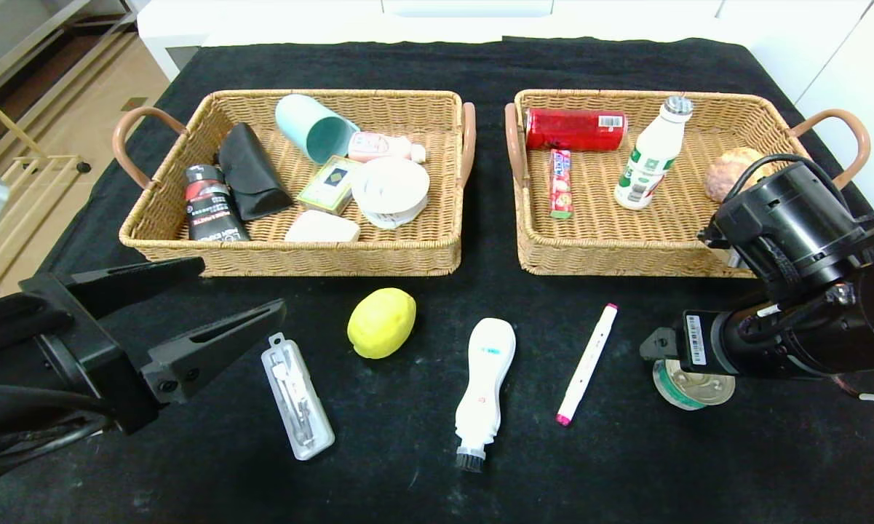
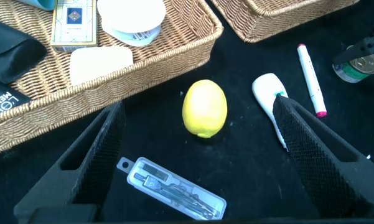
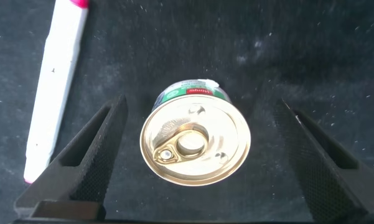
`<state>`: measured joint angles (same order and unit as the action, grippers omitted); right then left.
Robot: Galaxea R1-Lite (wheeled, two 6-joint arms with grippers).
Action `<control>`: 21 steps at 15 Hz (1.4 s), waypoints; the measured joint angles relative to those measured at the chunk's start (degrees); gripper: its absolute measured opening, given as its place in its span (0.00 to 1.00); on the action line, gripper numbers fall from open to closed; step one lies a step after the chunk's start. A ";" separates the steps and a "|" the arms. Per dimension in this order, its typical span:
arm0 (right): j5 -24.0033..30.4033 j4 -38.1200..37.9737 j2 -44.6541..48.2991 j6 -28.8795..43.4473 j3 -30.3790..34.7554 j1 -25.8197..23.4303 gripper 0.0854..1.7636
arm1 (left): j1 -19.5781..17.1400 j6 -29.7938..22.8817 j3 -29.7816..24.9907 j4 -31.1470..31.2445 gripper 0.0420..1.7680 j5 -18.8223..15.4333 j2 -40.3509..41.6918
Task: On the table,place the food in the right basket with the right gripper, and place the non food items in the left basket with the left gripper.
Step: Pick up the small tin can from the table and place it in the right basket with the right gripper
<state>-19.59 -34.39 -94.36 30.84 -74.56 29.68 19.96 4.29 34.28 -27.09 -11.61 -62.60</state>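
Your right gripper (image 3: 193, 155) hangs straight over the small tin (image 3: 195, 142), which stands on the black desk (image 1: 437, 466) at the right side, in front of the right basket (image 1: 626, 255). Its jaws stand wide open, one finger on each side of the tin, well clear of it and not touching. They hold nothing. The marker (image 1: 586, 364) lies just beside the tin, outside the jaws.

Your left gripper (image 1: 240, 291) is at the left front of the desk, in front of the left basket (image 1: 298, 258). Its jaws are also wide open and empty. The clear case (image 1: 297, 395) lies on the cloth just in front of the fingertips, and in the left wrist view it shows between the two fingers, together with the lemon (image 2: 205, 107). The brush (image 1: 485, 386) lies between the lemon and the marker, with its bristles toward you.

The milk bottle (image 1: 652, 155) is already in the right basket, leaning, next to a red can (image 1: 575, 129), a snack bar (image 1: 560, 183) and a round bun (image 1: 728, 173). The left basket holds several things, among them a teal cup (image 1: 314, 128) and a black pouch (image 1: 249, 172).
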 joint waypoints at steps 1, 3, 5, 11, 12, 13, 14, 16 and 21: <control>0.09 -0.01 -0.11 0.77 0.09 0.00 0.97 | 0.00 0.00 0.00 0.02 0.97 0.00 0.00; 0.22 -0.06 -0.32 1.40 0.20 -0.02 0.97 | 0.00 0.02 0.00 0.09 0.97 -0.02 0.00; 0.27 -0.06 -0.43 1.45 0.57 -0.02 0.97 | 0.00 0.04 0.00 0.05 0.97 0.00 0.00; 0.52 0.05 -1.06 2.21 1.35 0.02 0.97 | 0.00 0.09 0.00 0.05 0.97 0.00 0.11; 0.52 0.07 -1.17 2.28 1.55 0.07 0.97 | 0.00 0.09 0.00 0.02 0.97 0.00 0.11; 0.52 0.11 -1.26 2.26 1.71 0.07 0.97 | 0.00 0.13 0.00 0.02 0.97 0.00 0.11; 0.55 0.16 -1.37 2.28 1.79 0.09 0.84 | 0.00 0.15 0.00 0.02 0.97 0.00 0.11; 0.55 0.16 -1.51 2.28 1.93 0.16 0.67 | 0.00 0.15 0.00 0.02 0.97 0.00 0.11; 0.44 0.24 -1.62 2.67 2.27 0.13 0.65 | -0.01 0.17 -0.07 -0.02 0.97 -0.02 0.12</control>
<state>-19.15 -34.15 -95.98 33.51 -72.29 29.82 19.94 4.46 34.21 -27.11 -11.63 -62.48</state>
